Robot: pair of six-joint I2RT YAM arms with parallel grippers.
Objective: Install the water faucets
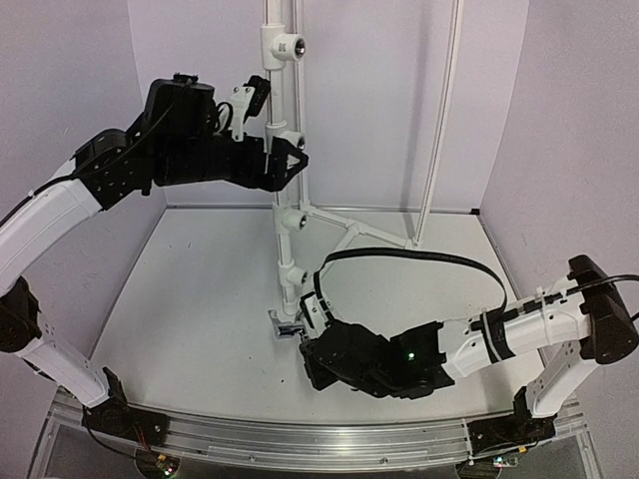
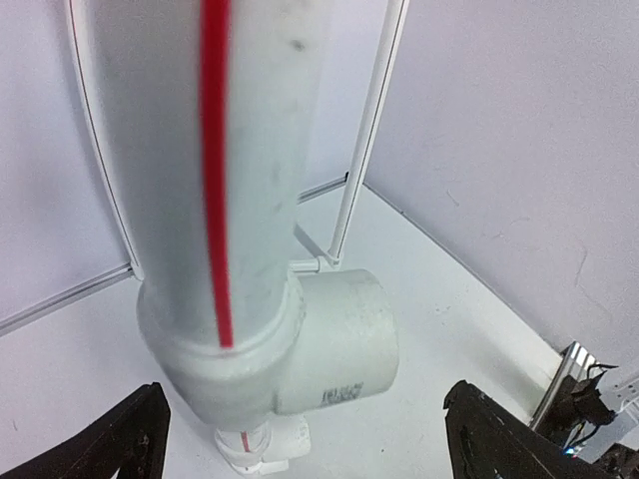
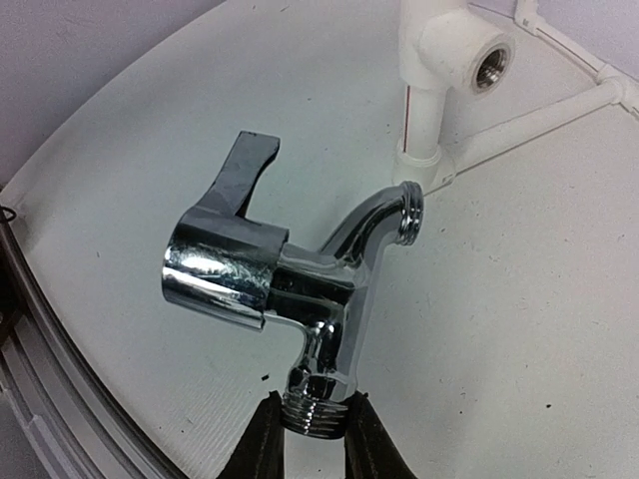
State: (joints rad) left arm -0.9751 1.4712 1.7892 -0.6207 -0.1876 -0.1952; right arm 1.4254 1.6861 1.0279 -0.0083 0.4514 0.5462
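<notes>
A shiny chrome water faucet (image 3: 300, 279) with a flat lever handle is held by its threaded stub, and my right gripper (image 3: 315, 424) is shut on that stub. In the top view this faucet (image 1: 288, 324) sits low beside the foot of the upright white pipe (image 1: 283, 180), at the tip of my right gripper (image 1: 301, 336). Nearby, a white tee fitting (image 3: 469, 55) shows its threaded opening. My left gripper (image 1: 297, 160) is up at a higher tee fitting (image 2: 334, 344). It stands open with its fingers wide on either side, touching nothing.
The upright pipe carries several tee fittings, among them one at the top (image 1: 287, 45) and one low down (image 1: 296, 273). White brace pipes (image 1: 349, 225) run back to a thin vertical tube (image 1: 439, 130). A black cable (image 1: 419, 257) arches over the right arm. A metal rail (image 1: 300, 439) edges the front.
</notes>
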